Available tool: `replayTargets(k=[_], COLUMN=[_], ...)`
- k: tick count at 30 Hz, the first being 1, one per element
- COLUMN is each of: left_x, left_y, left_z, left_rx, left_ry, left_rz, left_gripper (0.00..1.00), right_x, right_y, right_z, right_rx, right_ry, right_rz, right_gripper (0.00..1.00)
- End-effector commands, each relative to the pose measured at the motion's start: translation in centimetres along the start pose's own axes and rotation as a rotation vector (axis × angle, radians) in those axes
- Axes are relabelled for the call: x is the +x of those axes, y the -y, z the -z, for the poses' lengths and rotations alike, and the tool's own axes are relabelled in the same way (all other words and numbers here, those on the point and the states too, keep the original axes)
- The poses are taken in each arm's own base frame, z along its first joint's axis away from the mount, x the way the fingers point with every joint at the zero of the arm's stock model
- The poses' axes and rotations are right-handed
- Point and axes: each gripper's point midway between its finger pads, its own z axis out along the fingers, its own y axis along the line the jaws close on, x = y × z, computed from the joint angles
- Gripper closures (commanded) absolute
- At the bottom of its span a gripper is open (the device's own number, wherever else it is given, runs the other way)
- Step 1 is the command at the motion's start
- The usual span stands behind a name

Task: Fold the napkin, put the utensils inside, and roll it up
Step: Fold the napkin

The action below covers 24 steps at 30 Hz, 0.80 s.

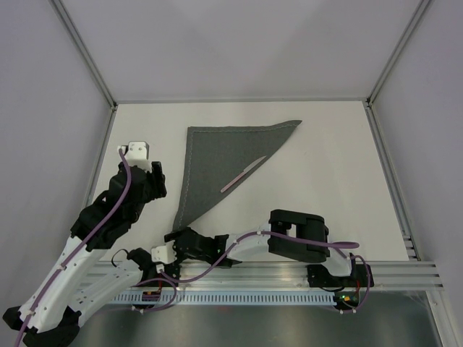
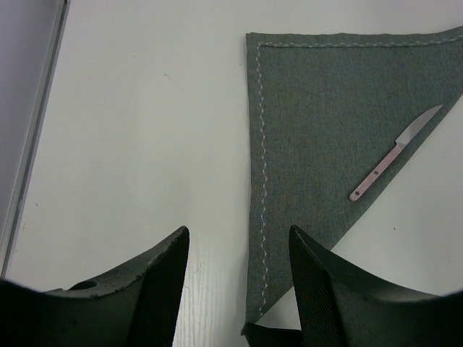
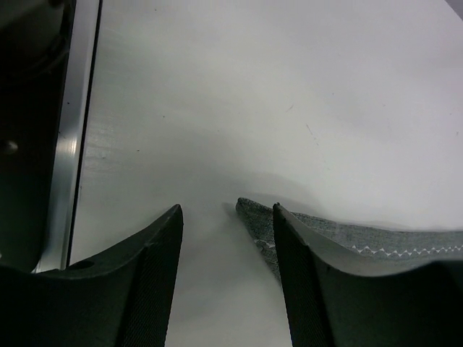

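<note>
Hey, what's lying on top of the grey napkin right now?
Only one pale pink knife lies on the napkin, along its diagonal edge. The cloth is folded into a triangle, so anything between or beneath its layers is covered and cannot be seen.

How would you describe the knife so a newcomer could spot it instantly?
On the white table lies a dark grey napkin folded into a triangle. Along its long diagonal edge, on the right side in the top view, rests the knife. It is the only slim, flat, pale pink piece there, paler and much shorter than the purple cables.
</note>
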Motion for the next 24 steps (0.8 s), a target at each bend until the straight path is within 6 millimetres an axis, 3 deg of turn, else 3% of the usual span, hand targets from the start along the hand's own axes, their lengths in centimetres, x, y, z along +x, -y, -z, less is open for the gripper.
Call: replayTargets(k=[1,10,13,18,24], left_x=[0.3,0.4,0.5,0.5,0.7], left_y=[0.5,0.6,0.6,0.7,0.8], left_z=[-0.2,-0.3,-0.4,-0.5,-0.7], left_rx=[-0.006,-0.003,-0.002,0.001,0.002], left_ry=[-0.011,-0.012,-0.014,-0.012,-0.014], left_rz=[0.119,0.111,0.107,0.104,0.102], left_gripper=[0.37,0.37,0.37,0.37,0.37], right_x=[0.0,1.4,1.9,2.5,3.1], right_y=[0.6,1.3,1.0,0.9,1.4], right_z=[-0.9,-1.8,-1.9,-1.9,-2.1], right_rx=[0.050,0.079,0.072,0.068,0.070], right_ry=[0.012,-0.020,-0.028,-0.040,-0.055], right_rz=[0.016,0.026,0.026,0.023,0.008], right_gripper=[0.40,0.40,0.44,0.55,0.75])
